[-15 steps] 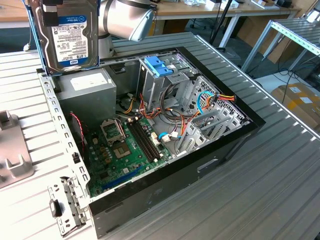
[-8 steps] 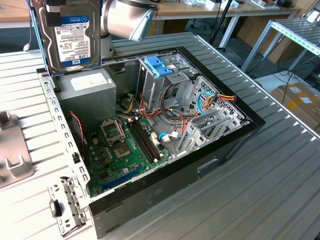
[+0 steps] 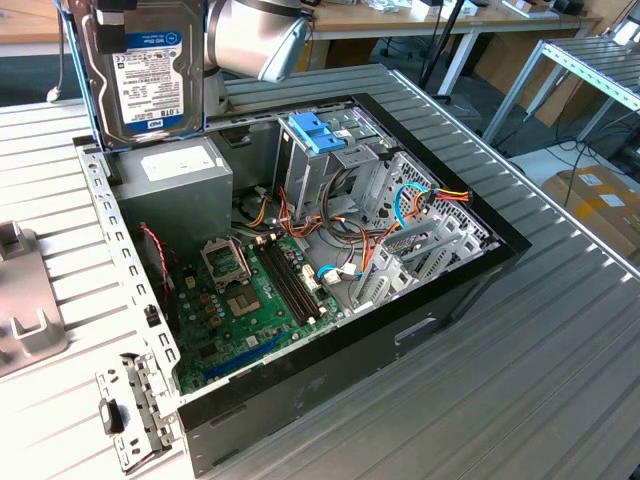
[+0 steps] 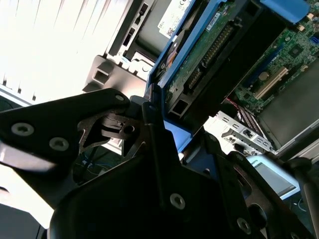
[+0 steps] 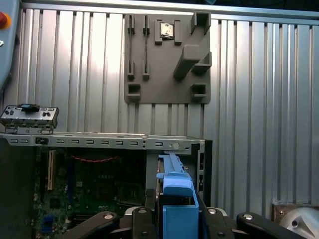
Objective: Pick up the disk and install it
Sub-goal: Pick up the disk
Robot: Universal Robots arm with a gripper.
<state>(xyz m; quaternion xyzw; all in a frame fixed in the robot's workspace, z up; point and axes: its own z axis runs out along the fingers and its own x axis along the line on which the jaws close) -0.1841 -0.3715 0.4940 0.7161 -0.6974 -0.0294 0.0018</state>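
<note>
The disk (image 3: 145, 70), a silver-grey drive with a white label in a light-blue frame, hangs upright above the back left corner of the open computer case (image 3: 400, 320), over the power supply box (image 3: 180, 190). My gripper (image 5: 174, 216) is shut on it, with a black finger (image 5: 142, 219) on either side of the blue frame (image 5: 177, 199). In the second wrist view the disk's green circuit side (image 4: 209, 55) faces the camera, held by the black fingers (image 4: 154, 139). The arm's silver joint (image 3: 255, 35) sits just right of the disk in the exterior view.
The grey drive cage with blue tabs (image 3: 318, 135) stands at the back of the case, with bundled cables (image 3: 400, 215) beside it and the motherboard (image 3: 250, 300) in front. A grey fixture plate (image 5: 167, 55) lies on the slatted table outside the case. A loose metal bracket (image 3: 130, 410) lies near the front left corner.
</note>
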